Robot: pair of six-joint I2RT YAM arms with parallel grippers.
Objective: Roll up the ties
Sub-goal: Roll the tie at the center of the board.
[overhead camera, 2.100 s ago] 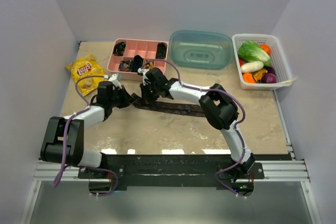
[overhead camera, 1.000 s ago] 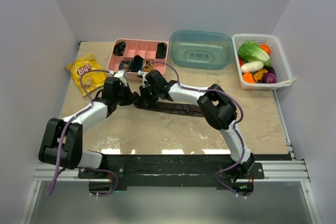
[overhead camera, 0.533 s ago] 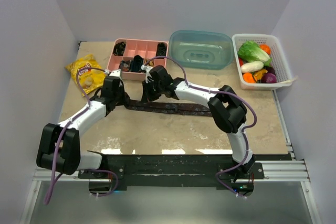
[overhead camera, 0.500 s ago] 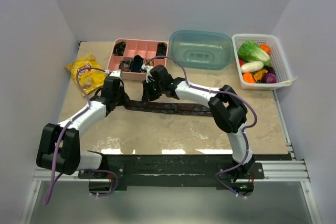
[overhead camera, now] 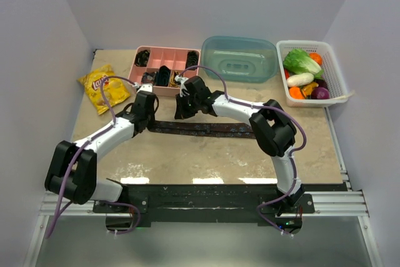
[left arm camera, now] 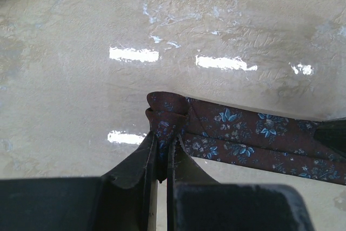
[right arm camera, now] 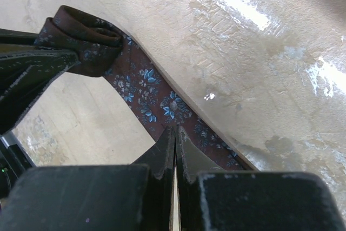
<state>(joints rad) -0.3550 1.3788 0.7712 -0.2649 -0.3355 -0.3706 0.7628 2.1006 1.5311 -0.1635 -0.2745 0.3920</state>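
A dark maroon tie with small blue flowers lies stretched across the middle of the table. My left gripper is shut on its folded left end; in the left wrist view the bunched fabric sits between the closed tips of the left gripper, and the tie runs off to the right. My right gripper is a short way along the same strip. In the right wrist view the right gripper is shut above the tie, which lies on the table between both grippers.
A pink divided tray holding dark coils stands just behind the grippers. A yellow chip bag lies at the left. A teal lidded container and a white basket of vegetables stand at the back right.
Both grippers have moved slightly apart, the left one carrying the tie's left end with it. The tie now lies straighter.
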